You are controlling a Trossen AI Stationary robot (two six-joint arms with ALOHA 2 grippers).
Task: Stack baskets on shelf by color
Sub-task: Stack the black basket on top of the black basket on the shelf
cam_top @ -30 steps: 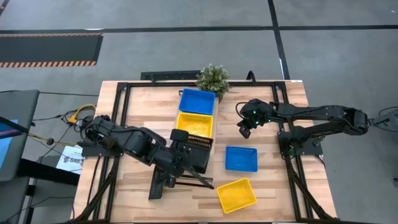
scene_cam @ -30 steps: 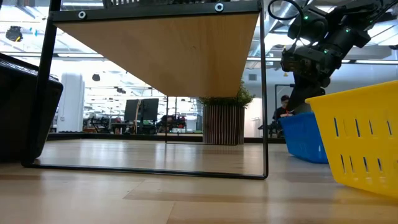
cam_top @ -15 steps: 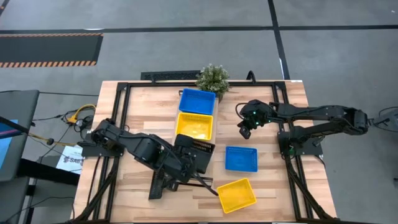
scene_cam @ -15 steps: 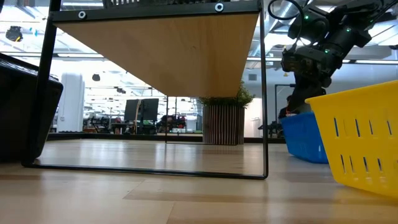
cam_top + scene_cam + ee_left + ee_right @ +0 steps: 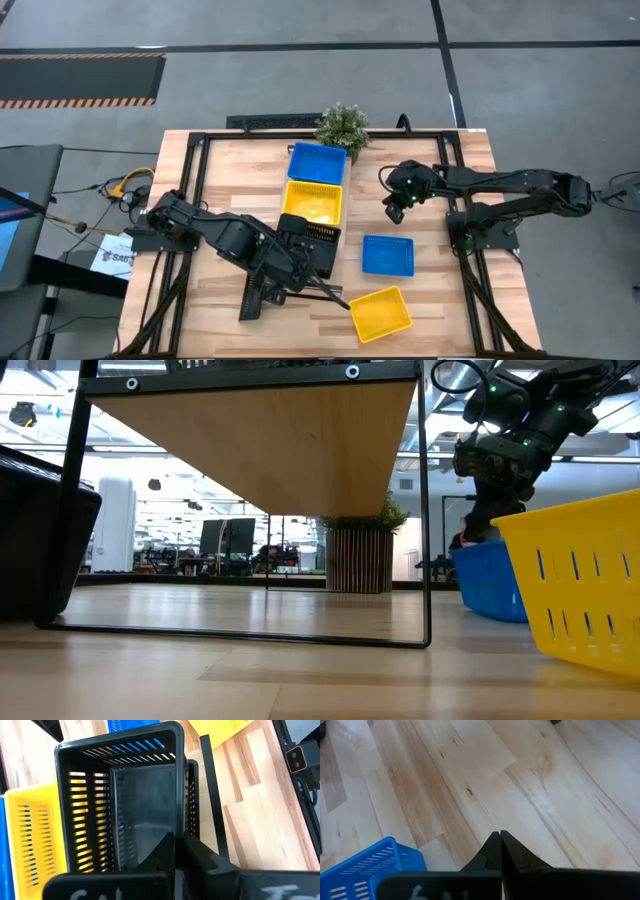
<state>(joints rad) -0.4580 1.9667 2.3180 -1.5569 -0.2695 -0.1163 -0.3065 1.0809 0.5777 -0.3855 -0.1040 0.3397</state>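
Behind the table, the low view gives us a bright open hall, with a potted plant at the far edge; from above we see mostly grey floor around the wooden tabletop.

From the high view we count a blue basket and a yellow basket side by side on the shelf, with a black basket next in line. Our left gripper sits at that black basket. Only the left wrist view shows the grip: the fingers are pressed together on the near wall of the black basket, which is tilted, a second black rim showing just beside it.

Another blue basket and another yellow basket lie on the tabletop, apart from the shelf. The low view shows them from the side, yellow nearest.

Our right gripper hangs above bare wood near the loose blue basket; its wrist view shows the fingers pressed together, holding nothing.
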